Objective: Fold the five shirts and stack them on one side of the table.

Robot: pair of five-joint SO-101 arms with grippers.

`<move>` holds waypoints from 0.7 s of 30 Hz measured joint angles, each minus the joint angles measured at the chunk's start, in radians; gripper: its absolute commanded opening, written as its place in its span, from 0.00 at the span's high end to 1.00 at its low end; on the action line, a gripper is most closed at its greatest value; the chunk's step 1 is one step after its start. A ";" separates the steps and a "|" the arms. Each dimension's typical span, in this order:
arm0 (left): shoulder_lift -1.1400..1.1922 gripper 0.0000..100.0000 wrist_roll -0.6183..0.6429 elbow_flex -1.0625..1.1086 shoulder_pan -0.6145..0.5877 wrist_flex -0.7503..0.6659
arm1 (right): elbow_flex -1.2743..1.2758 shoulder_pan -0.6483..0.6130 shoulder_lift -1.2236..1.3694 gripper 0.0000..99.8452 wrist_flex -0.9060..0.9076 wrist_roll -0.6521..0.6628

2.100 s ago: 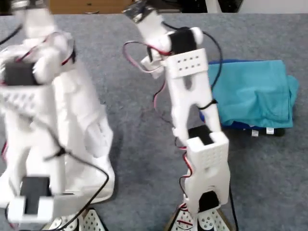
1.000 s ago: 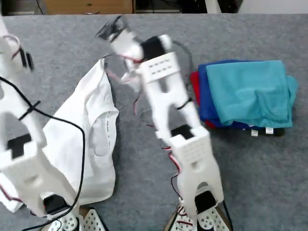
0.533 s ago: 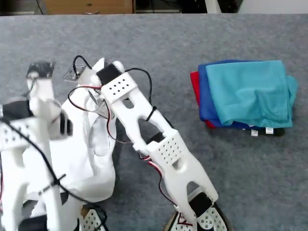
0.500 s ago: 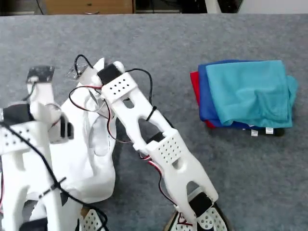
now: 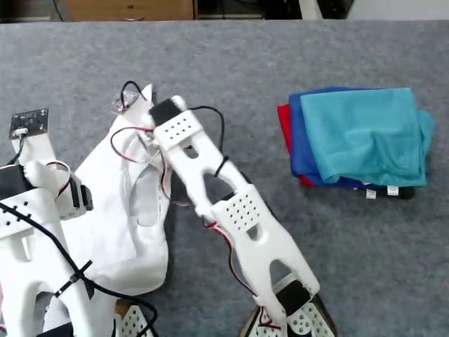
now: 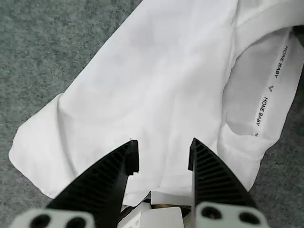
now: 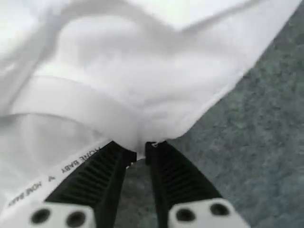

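A white shirt [image 5: 105, 210] lies crumpled on the left of the grey table [image 5: 231, 63]. My right gripper [image 5: 138, 104] is at its far corner near the collar. In the right wrist view the right gripper [image 7: 141, 151] is shut on the edge of the white shirt [image 7: 118, 71]. My left arm [image 5: 31, 203] stands over the shirt's left side. Its gripper [image 6: 161, 149] is open just above the white shirt [image 6: 156, 80], holding nothing. A folded stack [image 5: 358, 137] with teal on top, then blue, then red lies at the right.
The collar with its printed tape [image 6: 266, 107] lies toward the shirt's right side. Bare grey table runs between the shirt and the stack. A wooden cabinet [image 5: 133, 8] sits beyond the table's far edge. Both arm bases stand at the near edge.
My right arm swung left from the table's middle onto the shirt's far corner and shut on it. My left arm came down over the shirt's left side and shifted toward the table's near edge.
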 measured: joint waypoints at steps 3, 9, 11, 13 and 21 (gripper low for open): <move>0.000 0.81 0.000 0.000 0.000 0.000 | -0.002 0.040 0.000 1.00 0.071 0.038; 0.000 0.81 -0.003 0.000 0.000 0.000 | -0.008 0.215 0.000 1.00 0.117 0.146; 0.000 0.81 -0.025 0.000 0.000 0.000 | -0.005 0.285 -0.014 1.00 0.117 0.198; 0.000 0.81 -0.043 0.000 0.000 0.000 | 0.023 0.356 -0.049 1.00 0.117 0.258; 0.000 0.81 -0.058 0.000 0.164 0.000 | 0.313 0.471 -0.201 1.00 0.112 0.468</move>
